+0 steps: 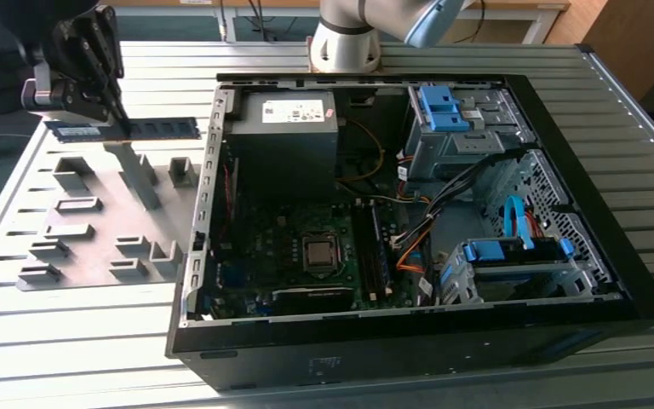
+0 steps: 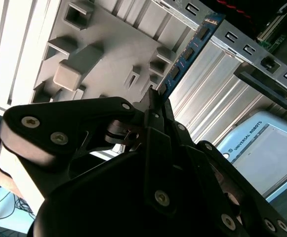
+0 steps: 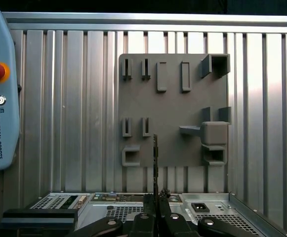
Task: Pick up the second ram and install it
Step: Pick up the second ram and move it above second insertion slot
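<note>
The second ram (image 1: 163, 129) is a thin blue stick with black chips. It hangs level above the far end of the grey fixture plate (image 1: 94, 226), at the exterior view's left. My gripper (image 1: 113, 126) is shut on it near its middle. In the second wrist view the black fingers (image 2: 158, 106) pinch the stick (image 2: 187, 52), which juts out past them. The first wrist view shows the ram (image 3: 155, 155) edge-on, rising from the closed gripper (image 3: 156, 198) over the plate (image 3: 173, 103). The open computer case (image 1: 599, 213) lies to the exterior view's right, with the motherboard (image 1: 304, 247) exposed inside.
Upright grey fixture blocks (image 1: 140, 175) stand on the plate under the ram. The arm's base (image 1: 344, 43) is behind the case. Blue drive-bay clips (image 1: 446, 106) and cables fill the case's right side. A teach pendant (image 3: 0, 89) lies on the slatted metal table (image 1: 65, 341).
</note>
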Controlling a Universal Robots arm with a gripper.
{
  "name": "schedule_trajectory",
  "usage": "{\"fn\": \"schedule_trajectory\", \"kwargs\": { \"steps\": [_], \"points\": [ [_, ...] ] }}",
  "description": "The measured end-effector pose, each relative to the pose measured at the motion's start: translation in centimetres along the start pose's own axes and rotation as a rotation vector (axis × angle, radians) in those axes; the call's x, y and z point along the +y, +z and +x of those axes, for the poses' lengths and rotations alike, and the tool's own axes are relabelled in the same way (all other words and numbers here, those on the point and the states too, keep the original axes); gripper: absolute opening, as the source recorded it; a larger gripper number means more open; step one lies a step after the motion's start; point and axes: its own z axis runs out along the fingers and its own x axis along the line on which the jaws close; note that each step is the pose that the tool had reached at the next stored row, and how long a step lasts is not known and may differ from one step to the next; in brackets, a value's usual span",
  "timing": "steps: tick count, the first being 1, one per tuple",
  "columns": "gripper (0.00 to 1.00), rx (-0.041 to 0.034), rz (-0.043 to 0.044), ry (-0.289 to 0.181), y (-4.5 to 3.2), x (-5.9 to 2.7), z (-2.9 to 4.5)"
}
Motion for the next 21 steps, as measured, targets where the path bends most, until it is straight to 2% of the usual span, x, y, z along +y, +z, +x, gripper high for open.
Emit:
{"fn": "schedule_trajectory", "kwargs": {
  "steps": [21],
  "points": [
    [0.14, 0.0001, -0.0001, 0.000, -0.02, -0.85, -0.01]
  ]
}}
